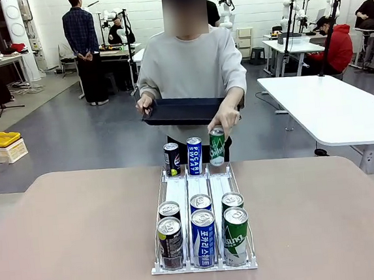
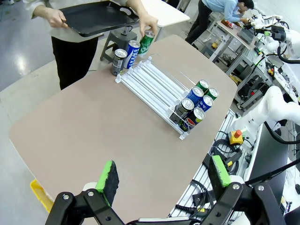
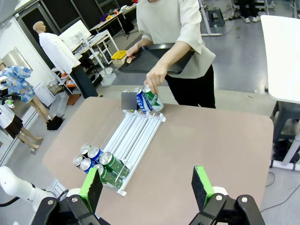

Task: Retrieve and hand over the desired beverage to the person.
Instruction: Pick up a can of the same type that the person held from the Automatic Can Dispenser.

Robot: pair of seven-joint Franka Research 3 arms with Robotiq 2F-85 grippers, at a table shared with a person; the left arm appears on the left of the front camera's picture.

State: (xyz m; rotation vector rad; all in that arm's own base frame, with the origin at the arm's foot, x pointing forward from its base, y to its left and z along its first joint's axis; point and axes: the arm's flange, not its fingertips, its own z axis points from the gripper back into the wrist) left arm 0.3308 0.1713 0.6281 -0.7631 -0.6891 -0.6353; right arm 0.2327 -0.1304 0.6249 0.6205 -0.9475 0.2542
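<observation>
Green can (image 1: 217,147), its top hidden under the hand (image 1: 226,120) of the person (image 1: 190,67), sits at the far end of the rack (image 1: 198,191) beside a blue can (image 1: 194,151) and a black can (image 1: 171,159), whose label is unreadable, while the left gripper (image 2: 164,171) and right gripper (image 3: 147,183) both gape wide, grasping nothing.

The left jaws are black linked bars with round silver screws at the pivots, each finger faced with a bright green pad (image 2: 105,177); the right jaws match, green pads (image 3: 201,181) on black. The person (image 1: 190,64) wears a light grey sweatshirt (image 1: 191,74) with loose elbow-length sleeves (image 3: 199,40) and dark trousers (image 3: 197,91)
</observation>
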